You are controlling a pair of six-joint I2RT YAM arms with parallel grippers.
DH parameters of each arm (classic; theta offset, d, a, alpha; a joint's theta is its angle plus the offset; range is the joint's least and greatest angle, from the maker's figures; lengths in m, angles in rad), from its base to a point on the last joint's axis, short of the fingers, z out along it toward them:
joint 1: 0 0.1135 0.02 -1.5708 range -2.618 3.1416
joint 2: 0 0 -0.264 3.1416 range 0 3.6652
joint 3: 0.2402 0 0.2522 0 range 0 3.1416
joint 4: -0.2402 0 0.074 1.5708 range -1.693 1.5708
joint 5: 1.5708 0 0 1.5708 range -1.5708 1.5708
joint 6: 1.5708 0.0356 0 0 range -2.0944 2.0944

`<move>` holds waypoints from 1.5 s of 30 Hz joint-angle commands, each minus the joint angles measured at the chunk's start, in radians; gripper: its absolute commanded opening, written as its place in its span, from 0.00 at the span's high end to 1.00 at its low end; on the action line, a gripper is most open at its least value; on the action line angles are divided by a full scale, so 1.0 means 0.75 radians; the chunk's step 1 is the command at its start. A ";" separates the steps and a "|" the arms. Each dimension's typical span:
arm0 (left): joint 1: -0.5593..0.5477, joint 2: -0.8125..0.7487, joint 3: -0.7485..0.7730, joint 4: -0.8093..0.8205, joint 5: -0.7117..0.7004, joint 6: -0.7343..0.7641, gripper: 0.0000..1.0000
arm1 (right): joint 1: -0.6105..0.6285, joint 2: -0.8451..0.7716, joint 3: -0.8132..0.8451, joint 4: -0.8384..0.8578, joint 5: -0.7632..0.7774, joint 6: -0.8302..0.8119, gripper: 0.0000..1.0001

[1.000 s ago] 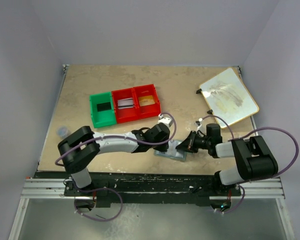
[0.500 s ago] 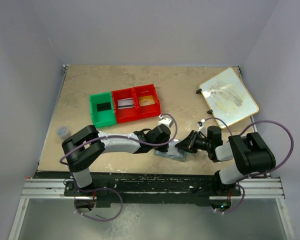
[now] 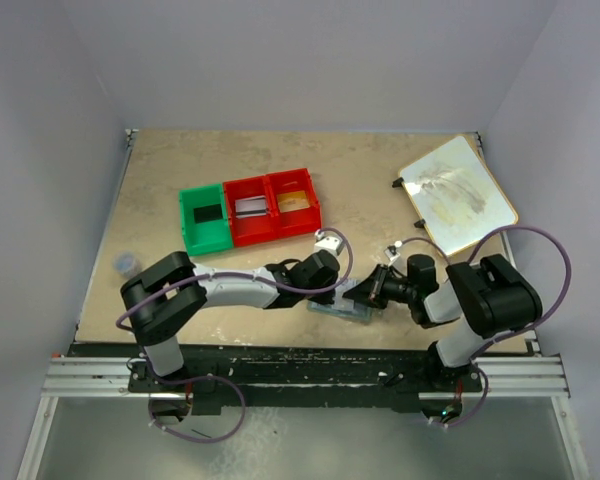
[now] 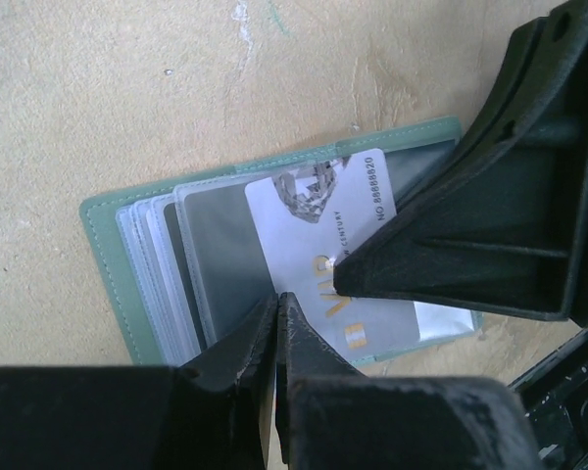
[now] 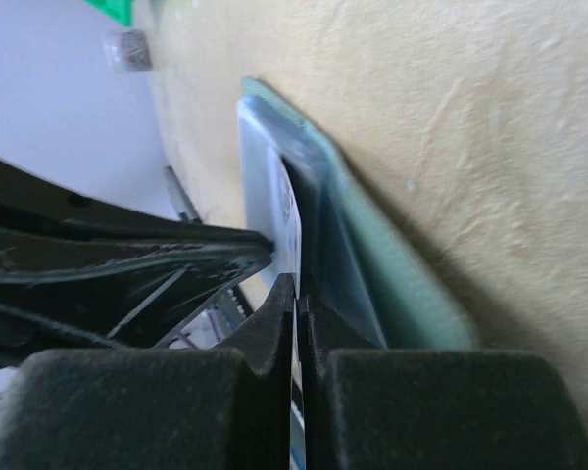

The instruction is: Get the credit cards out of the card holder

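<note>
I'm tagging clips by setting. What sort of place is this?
Probably a robotics lab test cell: a left arm and right arm mounted on a metal rail, plain pale walls boxing in the table, and plastic bins set out.

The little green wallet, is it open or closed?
Open. The wallet lies spread flat, its clear pockets and a pale card showing inside.

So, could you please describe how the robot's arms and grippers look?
The left arm and right arm have white links, bulky black joint housings and looping purple cables. The left gripper and right gripper have matte black tapered fingers.
</note>
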 commanded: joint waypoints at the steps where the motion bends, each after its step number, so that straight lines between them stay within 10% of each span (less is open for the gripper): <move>1: 0.001 -0.010 -0.053 -0.167 -0.080 0.015 1.00 | 0.007 -0.102 -0.007 -0.144 0.037 -0.056 1.00; 12: 0.002 -0.043 -0.060 -0.168 -0.087 0.004 0.99 | -0.064 -0.655 0.214 -0.984 0.314 -0.373 1.00; 22: 0.010 -0.414 -0.023 -0.227 -0.306 -0.003 0.65 | -0.062 -0.901 0.504 -1.176 0.496 -0.580 1.00; 26: 0.068 -0.572 -0.091 -0.300 -0.480 -0.050 0.49 | 0.015 -0.803 0.628 -1.080 0.479 -0.679 1.00; 45: 0.160 -1.194 -0.432 -1.337 -1.100 -1.074 0.43 | 0.626 0.131 1.646 -1.033 0.825 -1.442 1.00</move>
